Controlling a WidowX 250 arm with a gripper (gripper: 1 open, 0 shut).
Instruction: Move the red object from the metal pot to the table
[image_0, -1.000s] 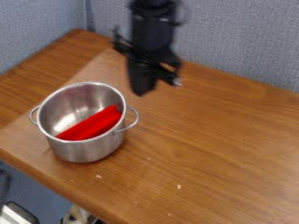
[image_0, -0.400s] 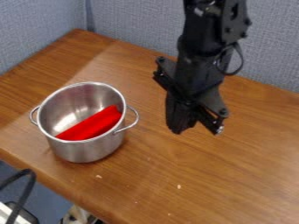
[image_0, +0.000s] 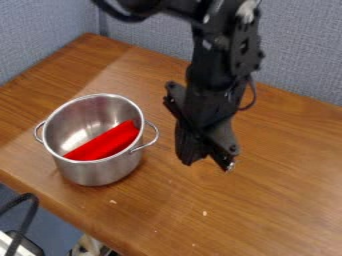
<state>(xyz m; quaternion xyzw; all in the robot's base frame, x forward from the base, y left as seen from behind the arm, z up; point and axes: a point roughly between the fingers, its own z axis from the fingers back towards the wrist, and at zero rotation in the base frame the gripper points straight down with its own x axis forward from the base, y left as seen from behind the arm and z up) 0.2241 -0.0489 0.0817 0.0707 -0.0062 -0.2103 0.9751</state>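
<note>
The red object (image_0: 106, 144) lies flat and tilted inside the metal pot (image_0: 91, 160), which stands on the left part of the brown wooden table (image_0: 267, 200). My gripper (image_0: 203, 158) hangs pointing down over the table just right of the pot, apart from it. Its dark fingers are together and shut with nothing between them. It stands above the bare wood, not over the pot's mouth.
A grey-blue wall (image_0: 294, 40) runs behind the table. The table's rounded front edge (image_0: 80, 225) runs diagonally at lower left. A dark cable (image_0: 16, 215) loops below that edge. Bare wood lies right of and in front of the pot.
The arm has swung from the back of the table toward the front and come lower, ending close beside the pot's right side. Pot and red object have not moved.
</note>
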